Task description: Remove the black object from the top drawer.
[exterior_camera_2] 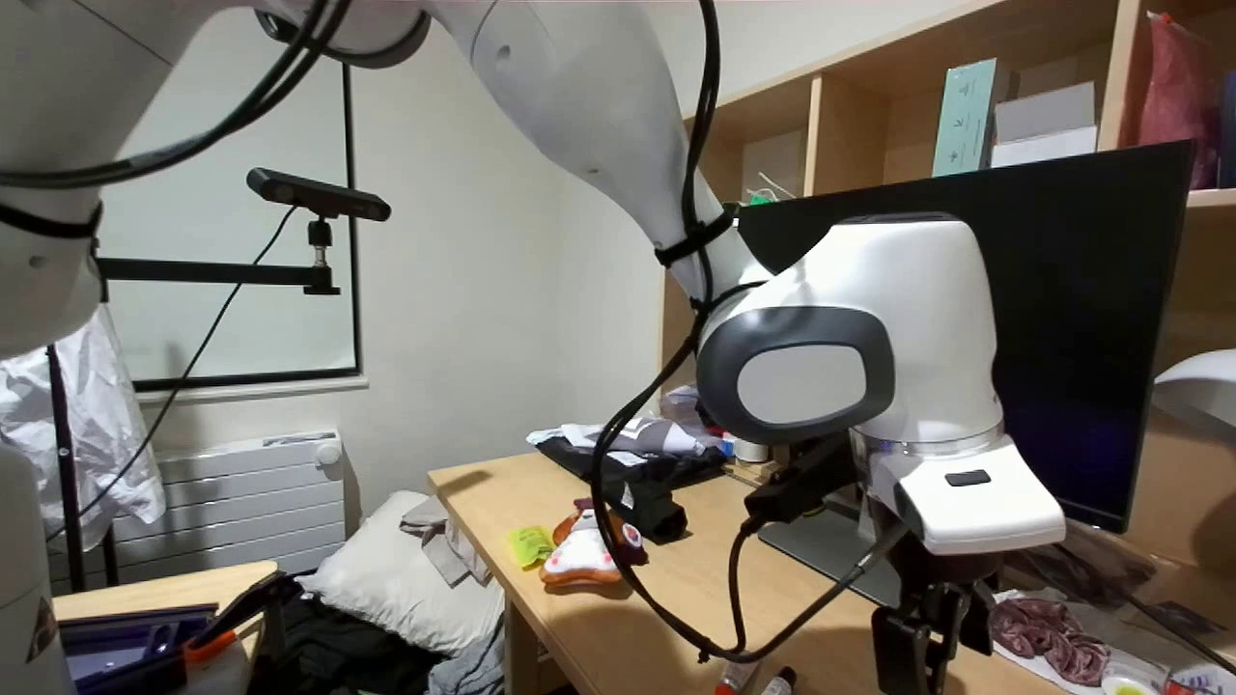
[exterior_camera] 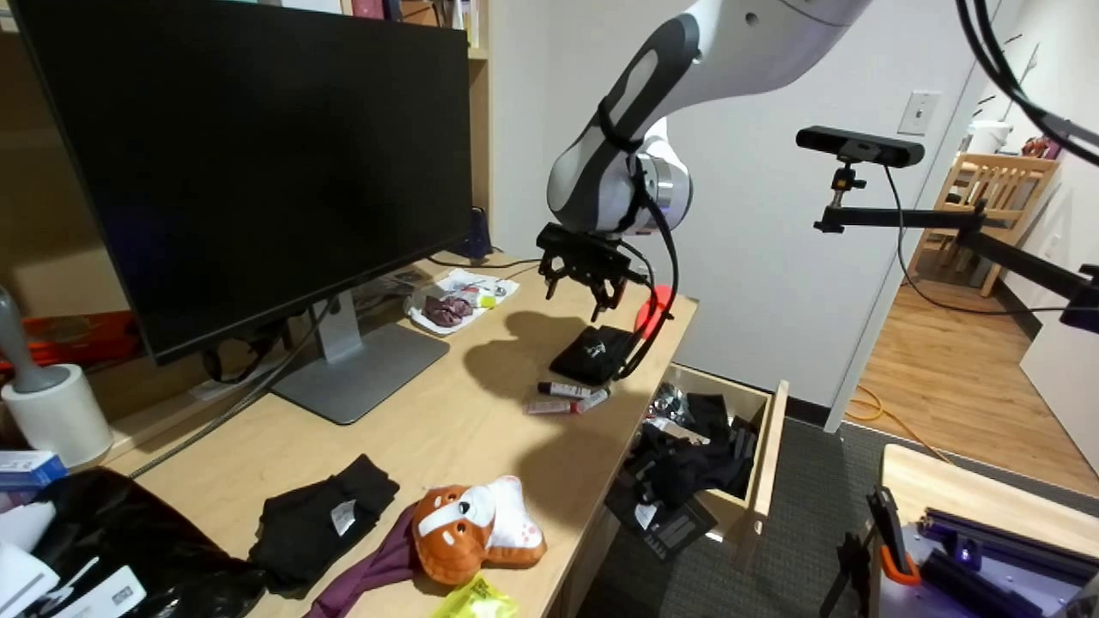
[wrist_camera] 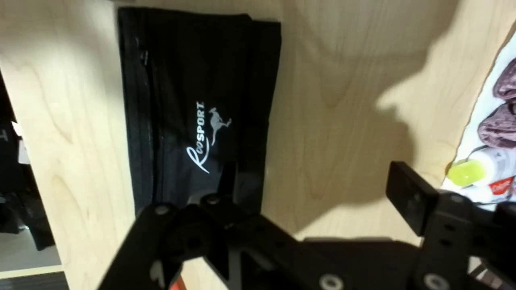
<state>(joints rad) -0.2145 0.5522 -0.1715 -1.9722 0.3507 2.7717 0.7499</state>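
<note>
Nearest in an exterior view, a glossy bag lies on the desk, with a flat black cloth beyond it. Off to their side is a plush dog, just beside a yellow packet. A purple cloth runs up to the dog; whether it goes beneath, I cannot tell.

Farther along lie three small tubes, close to the desk's edge. Below that edge the drawer is pulled out, heaped with black things too jumbled to name, some lapping over its near side.

Just past the tubes is the black pouch, the task's thing. It lies on the desk, out of the drawer; the wrist view shows ROOSPORT and a kangaroo printed on it. The gripper hangs above the desk close by, apart from the pouch, its jaws spread wide and holding nothing.

Beyond the pouch sits something red, partly hidden. Near the foot of the monitor, a white sheet bears a purplish scrunchie. Farthest off, a chair stands on a wooden floor.
</note>
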